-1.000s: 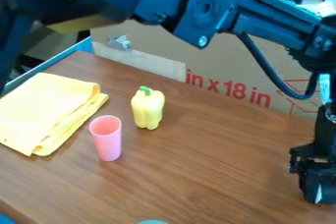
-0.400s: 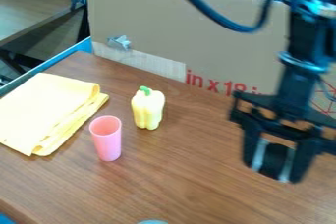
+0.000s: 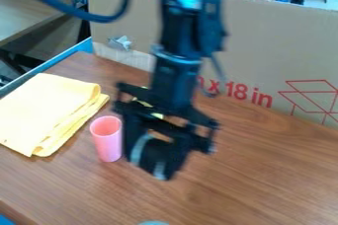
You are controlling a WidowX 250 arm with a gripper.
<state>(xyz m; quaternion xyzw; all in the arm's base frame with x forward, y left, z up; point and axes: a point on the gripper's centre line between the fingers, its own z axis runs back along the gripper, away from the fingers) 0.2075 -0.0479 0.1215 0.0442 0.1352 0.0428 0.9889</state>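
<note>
Camera view: the pink cup (image 3: 108, 144), tall and smooth, stands upright on the desk (image 3: 264, 169) beside the tool (image 3: 148, 165), pink inner wall showing at its mouth. Whether the tool is open or closed, I cannot tell. Behind it, a yellow pepper (image 3: 157, 115) is mostly hidden.

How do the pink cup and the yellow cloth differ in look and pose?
The cup is pink, the cloth yellow. The cup stands upright and narrow; the cloth lies folded and spreads wider. The cup has a round open mouth, the cloth layered edges. Both rest on the brown table.
</note>
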